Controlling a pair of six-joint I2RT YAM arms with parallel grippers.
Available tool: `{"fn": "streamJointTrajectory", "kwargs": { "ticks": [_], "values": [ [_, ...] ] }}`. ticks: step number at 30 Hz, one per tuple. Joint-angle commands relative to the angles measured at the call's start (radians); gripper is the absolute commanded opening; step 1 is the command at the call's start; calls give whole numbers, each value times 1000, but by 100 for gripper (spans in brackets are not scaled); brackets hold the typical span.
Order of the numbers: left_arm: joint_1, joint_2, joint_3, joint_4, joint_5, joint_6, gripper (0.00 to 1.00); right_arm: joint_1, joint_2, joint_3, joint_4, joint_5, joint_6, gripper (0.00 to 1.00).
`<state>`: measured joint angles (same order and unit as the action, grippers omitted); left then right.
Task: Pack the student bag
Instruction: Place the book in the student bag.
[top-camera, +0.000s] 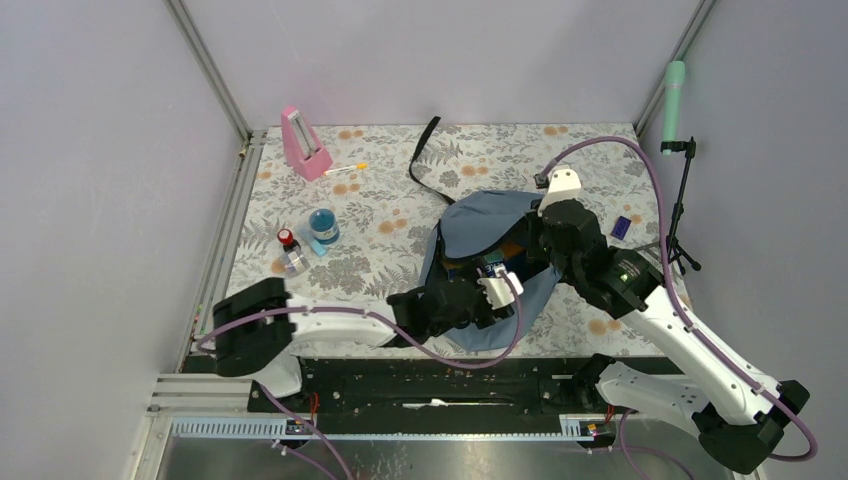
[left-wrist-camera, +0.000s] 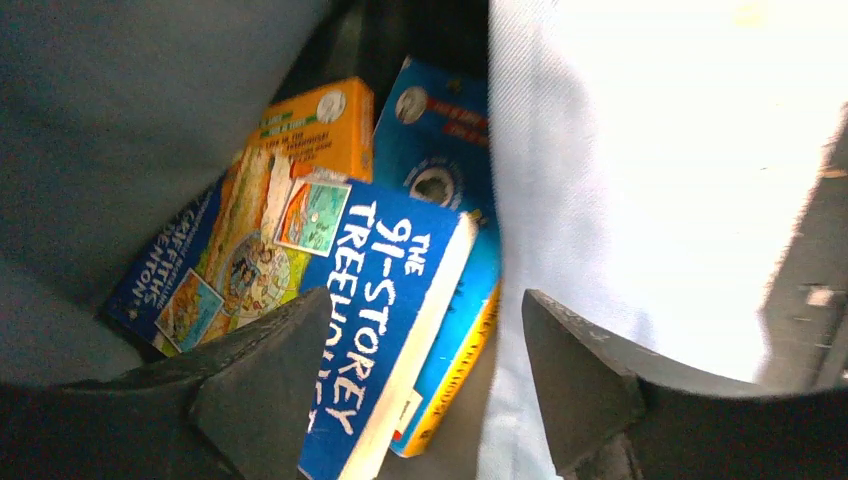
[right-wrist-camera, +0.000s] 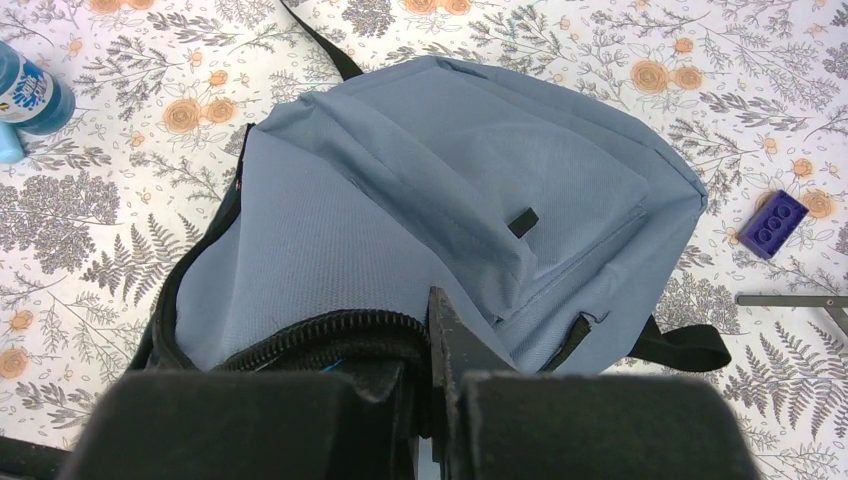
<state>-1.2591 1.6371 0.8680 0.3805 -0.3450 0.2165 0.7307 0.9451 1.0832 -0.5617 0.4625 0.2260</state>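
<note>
The student bag (top-camera: 480, 220) is a grey-blue backpack lying in the middle of the flowered table, its mouth facing the arms. My left gripper (top-camera: 495, 290) is at that mouth and stands open (left-wrist-camera: 420, 390). Inside the bag (left-wrist-camera: 650, 150) lie a blue book titled "The 91-Storey Treehouse" (left-wrist-camera: 390, 290), an orange book (left-wrist-camera: 310, 125) and another blue book (left-wrist-camera: 440, 150). The treehouse book's near end reaches between my left fingers, close to the left finger (left-wrist-camera: 265, 370) and apart from the right one. My right gripper (top-camera: 530, 240) is shut (right-wrist-camera: 437, 350) on the bag's (right-wrist-camera: 430, 200) zipper rim, holding it up.
At the back left stand a pink metronome-shaped thing (top-camera: 303, 143) and a pen (top-camera: 346, 169). A blue bottle (top-camera: 323, 225) and a small red-capped bottle (top-camera: 290, 250) sit left of the bag. A purple brick (top-camera: 620, 227) and a microphone stand (top-camera: 680, 200) are at the right.
</note>
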Motion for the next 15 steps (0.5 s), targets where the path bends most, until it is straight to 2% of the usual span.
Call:
{"fn": "streamJointTrajectory", "kwargs": {
  "ticks": [1,5,8,12,15],
  "values": [
    [-37,-177,-11,-116,73,-28,76,0,-27,3,84,41,24,0],
    [-60,-300,-90,-229,2,-134,77,0,-36,-24,83,46,21,1],
    [-60,-420,-160,-274,53,-249,80,0,-45,-59,84,62,21,2],
    [-44,-523,-133,-402,64,-356,87,0,-66,-114,84,62,32,2],
    [37,-560,-74,-495,143,-451,90,0,-88,-163,82,40,47,2]
  ]
}}
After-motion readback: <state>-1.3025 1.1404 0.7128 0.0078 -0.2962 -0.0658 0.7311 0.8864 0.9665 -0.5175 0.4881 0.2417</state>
